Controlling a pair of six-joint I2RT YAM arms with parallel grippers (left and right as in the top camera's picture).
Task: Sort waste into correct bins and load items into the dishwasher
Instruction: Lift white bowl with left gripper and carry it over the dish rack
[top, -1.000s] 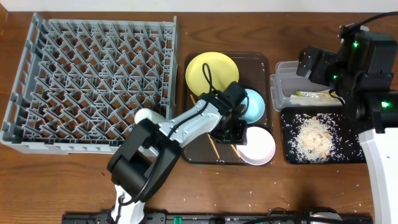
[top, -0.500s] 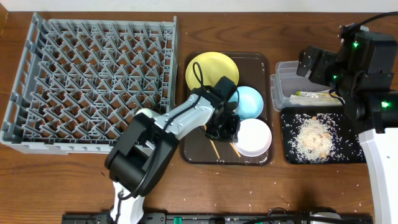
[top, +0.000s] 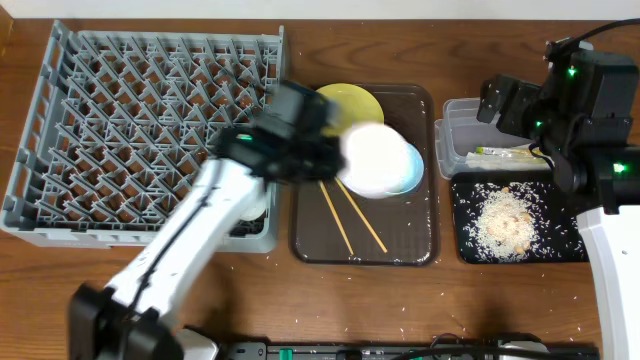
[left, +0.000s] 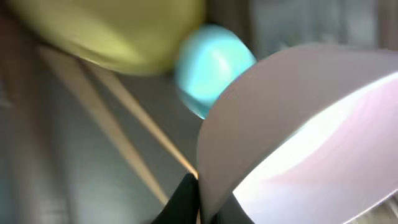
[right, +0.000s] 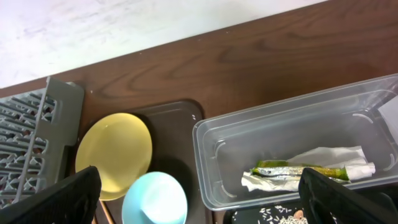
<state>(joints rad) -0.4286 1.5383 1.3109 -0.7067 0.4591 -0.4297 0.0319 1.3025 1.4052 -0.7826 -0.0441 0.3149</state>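
Observation:
My left gripper (top: 338, 152) is shut on the rim of the white bowl (top: 375, 160) and holds it, blurred, above the serving tray. The left wrist view shows the jaws (left: 208, 199) pinching the bowl's wall (left: 298, 124), with the light blue bowl (left: 211, 62), the yellow plate (left: 112, 31) and the chopsticks (left: 124, 124) below. The blue bowl (top: 413, 172) is partly hidden under the white bowl. The chopsticks (top: 350, 215) lie on the tray. The grey dish rack (top: 150, 120) is at the left. My right gripper (right: 205, 208) is wide open and empty above the clear tub (right: 205, 137).
The clear tub (top: 462, 140) holds the white wrapper (right: 336, 158) and the green-and-yellow packet (right: 292, 169). The black tray (top: 570, 250) holds a rice heap (top: 505, 225). The dark brown serving tray (top: 400, 245) lies between rack and bins. Rice grains are scattered on the black tray.
My left gripper has lifted the white bowl from the tray's front right and carried it up and to the left. The chopsticks now lie uncovered. The right arm has not moved.

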